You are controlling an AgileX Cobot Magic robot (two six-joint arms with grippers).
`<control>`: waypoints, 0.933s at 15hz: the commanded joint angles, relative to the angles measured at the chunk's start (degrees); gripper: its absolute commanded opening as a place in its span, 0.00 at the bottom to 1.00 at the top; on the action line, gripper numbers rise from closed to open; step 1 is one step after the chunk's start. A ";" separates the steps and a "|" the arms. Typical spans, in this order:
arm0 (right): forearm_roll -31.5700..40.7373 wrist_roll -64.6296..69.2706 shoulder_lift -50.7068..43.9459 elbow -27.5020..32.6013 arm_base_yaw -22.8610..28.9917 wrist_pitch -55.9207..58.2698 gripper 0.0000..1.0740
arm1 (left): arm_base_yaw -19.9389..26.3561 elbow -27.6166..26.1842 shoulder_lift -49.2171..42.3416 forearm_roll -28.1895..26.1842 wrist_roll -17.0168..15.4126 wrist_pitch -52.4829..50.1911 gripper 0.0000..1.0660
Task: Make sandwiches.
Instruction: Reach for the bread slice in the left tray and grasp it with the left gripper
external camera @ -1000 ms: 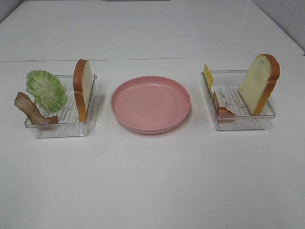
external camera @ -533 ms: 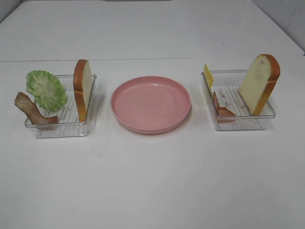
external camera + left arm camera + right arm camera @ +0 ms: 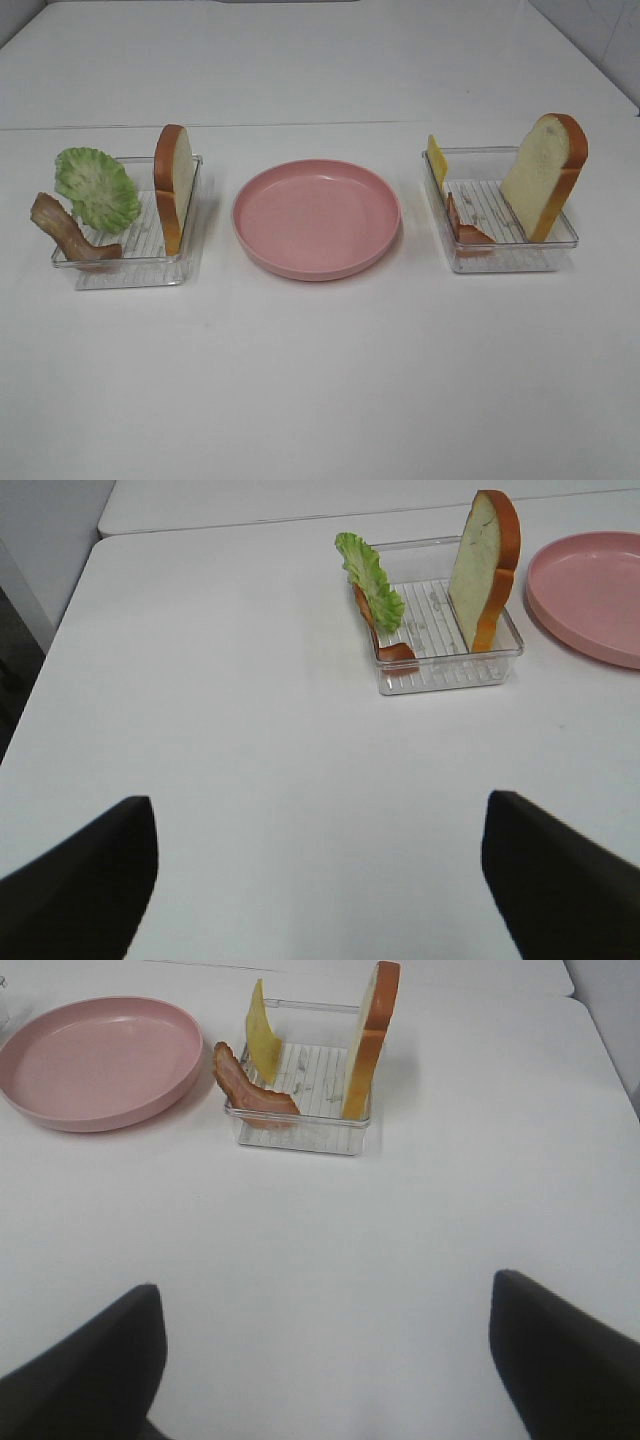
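L gripper (image 3: 318, 815) & R gripper (image 3: 324, 1285) spread wide, zero pickups

Both empty-handed. Nothing's moved vs 1 s ago: L bread (image 3: 173, 187), lettuce (image 3: 97, 188), L bacon (image 3: 68, 232) in L tray (image 3: 130, 272); R bread (image 3: 545, 175), cheese (image 3: 437, 160), R bacon (image 3: 466, 228) in R tray (image 3: 505, 260). Pink plate (image 3: 316, 216) between, bare. Stacking not begun, I'd say.

A round pink plate (image 3: 316, 217) sits at the centre of a white surface (image 3: 320, 390), flanked by two clear plastic trays with ribbed floors, the left tray (image 3: 128, 272) and the right tray (image 3: 505, 260), each near the plate without touching it.
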 commanded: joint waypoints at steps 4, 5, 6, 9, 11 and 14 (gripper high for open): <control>0.00 -0.06 -0.80 0.11 -0.46 -0.34 0.77 | 0.06 -3.15 14.78 -3.78 -0.11 -15.70 0.76; 0.00 -0.06 -0.80 0.11 -0.46 -0.34 0.77 | 0.06 -3.90 19.65 -5.39 -0.11 -18.05 0.76; 0.00 -0.06 -0.80 0.11 -0.46 -0.34 0.77 | 0.06 -5.33 25.67 -6.59 -0.11 -20.17 0.76; 0.00 -0.06 -0.80 0.11 -0.46 -0.34 0.77 | 0.06 -12.26 41.54 -7.28 0.11 -19.88 0.76; 0.00 -0.06 -0.80 0.11 -0.46 -0.34 0.77 | 0.06 -21.54 56.15 -9.85 0.11 -16.79 0.76; 0.00 -0.06 -0.80 0.11 -0.46 -0.34 0.77 | -1.32 -31.74 69.21 -14.21 1.03 -13.58 0.76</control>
